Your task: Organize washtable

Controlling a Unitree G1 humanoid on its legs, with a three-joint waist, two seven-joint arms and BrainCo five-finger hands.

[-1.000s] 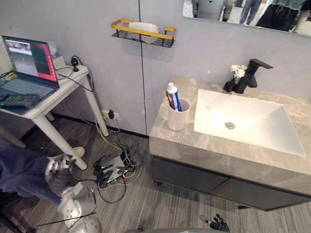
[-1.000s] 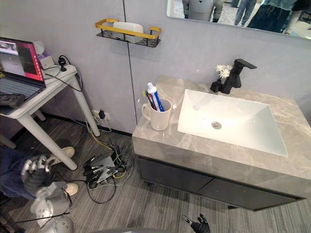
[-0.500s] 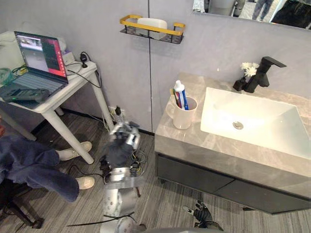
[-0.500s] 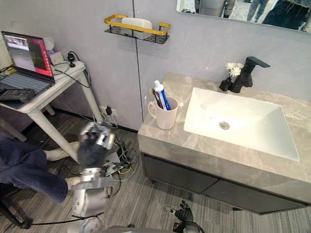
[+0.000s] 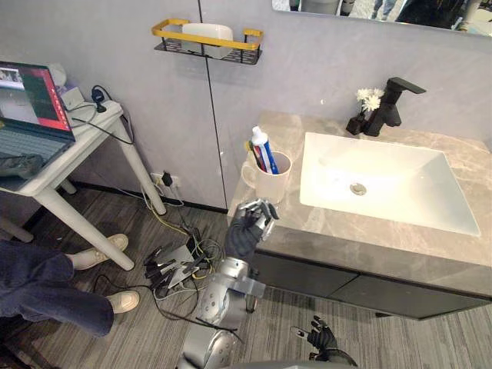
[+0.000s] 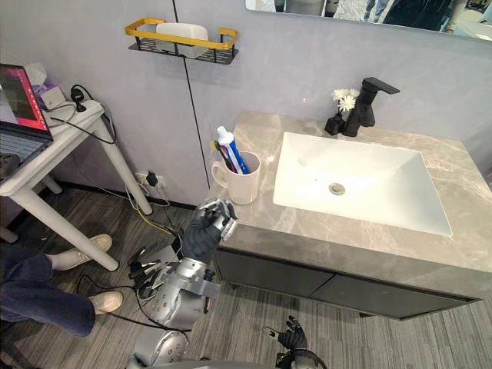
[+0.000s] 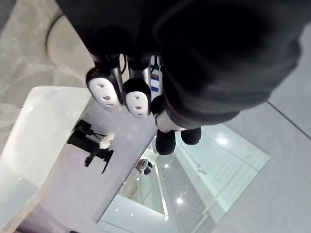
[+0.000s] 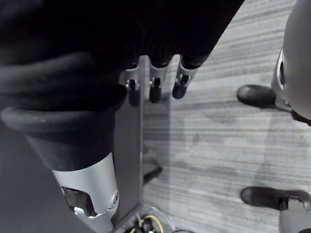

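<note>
Your left hand [image 5: 250, 225], fingers loose and empty, hovers near the cup [image 5: 271, 178]: probably stiff, slick, breakable; wrap its body low. Your right hand [image 5: 323, 338] hangs relaxed.

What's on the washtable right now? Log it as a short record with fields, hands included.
Countertop: grey marble, with a white sink set in it
Cup: white, upright near the counter's front left corner, holding a toothpaste tube
Faucet: black, behind the sink, small white flowers beside it
Wall shelf: gold-edged, a white item in it
Left hand: nearly closed, raised at the counter edge just in front of the cup, holding nothing
Right hand: open, low near the floor
</note>
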